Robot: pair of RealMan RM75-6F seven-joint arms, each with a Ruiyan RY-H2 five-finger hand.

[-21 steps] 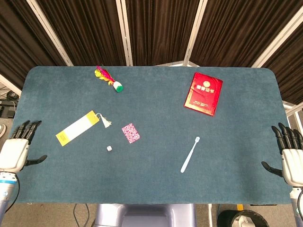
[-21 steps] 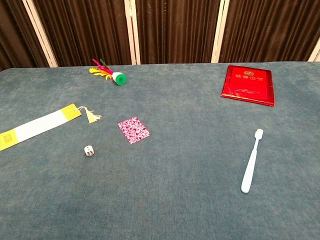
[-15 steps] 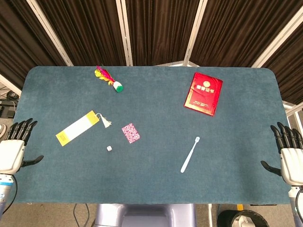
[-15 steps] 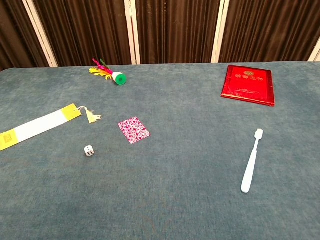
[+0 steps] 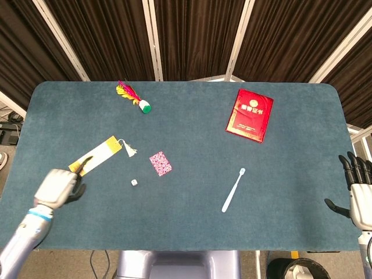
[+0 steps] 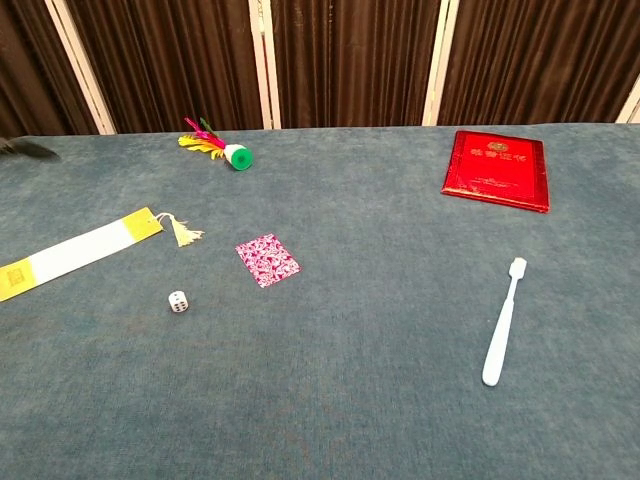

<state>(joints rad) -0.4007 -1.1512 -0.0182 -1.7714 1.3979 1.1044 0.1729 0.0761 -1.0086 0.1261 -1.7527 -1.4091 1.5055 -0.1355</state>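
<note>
My left hand (image 5: 58, 186) hovers over the table's front left and holds nothing. Its dark fingertips (image 5: 86, 162) reach the near end of a yellow and white bookmark (image 5: 96, 157) with a tassel; whether they touch it is unclear. In the chest view the bookmark (image 6: 75, 252) lies flat, and only a blurred dark fingertip (image 6: 25, 148) shows at the left edge. My right hand (image 5: 360, 192) stays off the table's right edge, fingers spread and empty.
On the blue table (image 5: 192, 133) lie a small white die (image 5: 133, 182), a pink patterned card (image 5: 160, 163), a white toothbrush (image 5: 233, 190), a red booklet (image 5: 250, 115) at the back right and a feathered shuttlecock (image 5: 133, 97) at the back left.
My left hand has swung from beside the table's left edge in over the table, up to the bookmark's near end. The right hand has barely moved. The objects have not moved.
</note>
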